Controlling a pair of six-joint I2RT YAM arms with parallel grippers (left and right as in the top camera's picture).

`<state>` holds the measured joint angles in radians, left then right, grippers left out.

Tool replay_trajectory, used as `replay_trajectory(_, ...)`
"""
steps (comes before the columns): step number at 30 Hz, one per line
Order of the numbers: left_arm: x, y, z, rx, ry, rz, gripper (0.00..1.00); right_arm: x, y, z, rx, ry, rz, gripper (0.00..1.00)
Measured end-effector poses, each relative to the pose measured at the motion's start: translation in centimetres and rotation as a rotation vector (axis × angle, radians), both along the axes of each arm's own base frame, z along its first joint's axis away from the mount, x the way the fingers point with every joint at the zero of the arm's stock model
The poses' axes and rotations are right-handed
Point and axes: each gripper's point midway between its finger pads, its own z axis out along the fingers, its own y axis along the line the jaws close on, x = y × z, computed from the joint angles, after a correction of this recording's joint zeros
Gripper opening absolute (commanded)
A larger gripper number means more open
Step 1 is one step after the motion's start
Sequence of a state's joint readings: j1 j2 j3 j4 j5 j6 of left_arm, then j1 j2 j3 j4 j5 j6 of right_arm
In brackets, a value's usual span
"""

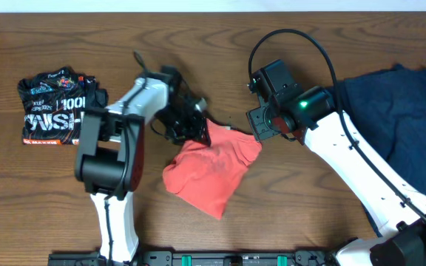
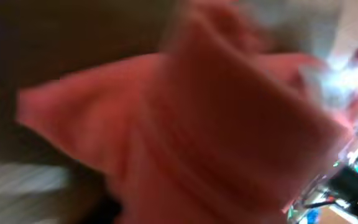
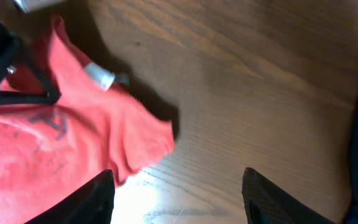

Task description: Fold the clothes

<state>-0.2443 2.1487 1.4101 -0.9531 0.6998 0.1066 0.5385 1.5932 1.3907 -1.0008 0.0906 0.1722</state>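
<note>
A coral-red T-shirt [image 1: 211, 171] lies bunched near the middle of the table. My left gripper [image 1: 193, 130] is at its upper left edge. The left wrist view is blurred and filled with the coral fabric [image 2: 216, 137], so its fingers do not show. My right gripper [image 1: 257, 127] hovers at the shirt's upper right corner. Its fingers stand wide apart over bare wood [image 3: 178, 180], and the shirt's edge [image 3: 135, 146] lies just beside the left finger [image 3: 101, 199]. A folded black printed shirt [image 1: 54, 108] rests at the far left. A navy shirt [image 1: 398, 122] lies spread at the right.
The wooden table [image 1: 309, 214] shows bare between the coral shirt and the navy one. The left arm's white link and black base [image 1: 109, 159] stand just left of the coral shirt. The right arm [image 1: 361, 174] crosses in front of the navy shirt.
</note>
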Motion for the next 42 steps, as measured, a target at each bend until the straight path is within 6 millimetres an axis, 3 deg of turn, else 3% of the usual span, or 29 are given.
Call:
replay_trajectory(6, -0.5, -0.4, -0.2, -0.005, 0.01, -0.016, 0.06, 0.1, -1.8, -0.3, -0.019, 0.026, -0.043, 0.61)
replay_trajectory(11, 1.6, 2.7, 0.2, 0.076, -0.011, 0.051, 0.06, 0.3, -3.3, -0.4, -0.029, 0.044, -0.084, 0.6)
replay_trajectory(14, 4.9, 6.9, 1.9, 0.139, -0.092, 0.166, 0.06, 0.6, -4.4, -0.3, -0.029, 0.044, -0.115, 0.6)
replay_trajectory(19, 11.0, 16.7, 9.5, 0.191, -0.363, 0.458, 0.06, 1.0, -5.9, 0.3, -0.027, 0.029, -0.157, 0.6)
replay_trajectory(22, 12.5, 22.9, 14.3, 0.225, -0.52, 0.623, 0.06, 0.8, -5.9, 0.8, -0.023, 0.018, -0.157, 0.6)
replay_trajectory(25, 12.5, 28.6, 16.9, 0.272, -0.608, 0.759, 0.07, 0.8, -6.0, 1.0, -0.02, 0.011, -0.158, 0.6)
replay_trajectory(28, 12.3, 32.2, 16.7, 0.303, -0.624, 0.833, 0.07, 0.8, -6.0, 1.0, -0.02, 0.01, -0.158, 0.6)
replay_trajectory(32, 12.4, 35.6, 15.1, 0.327, -0.614, 0.899, 0.1, 0.8, -6.0, 1.0, -0.02, 0.011, -0.158, 0.6)
replay_trajectory(38, 12.4, 38.1, 12.7, 0.34, -0.586, 0.942, 0.1, 0.7, -6.0, 1.0, -0.02, 0.011, -0.158, 0.6)
replay_trajectory(39, 12.5, 38.4, 12.6, 0.341, -0.586, 0.949, 0.17, 0.7, -6.0, 1.0, -0.021, 0.012, -0.158, 0.61)
replay_trajectory(40, 12.6, 38.7, 12.5, 0.343, -0.591, 0.954, 0.5, 0.7, -6.0, 1.0, -0.021, 0.012, -0.158, 0.6)
replay_trajectory(41, 12.7, 39.0, 12.5, 0.346, -0.601, 0.958, 0.98, 0.7, -6.0, 1.0, -0.021, 0.012, -0.158, 0.61)
replay_trajectory(42, 12.8, 39.3, 12.6, 0.346, -0.61, 0.967, 0.98, 0.7, -6.0, 1.0, -0.021, 0.012, -0.158, 0.61)
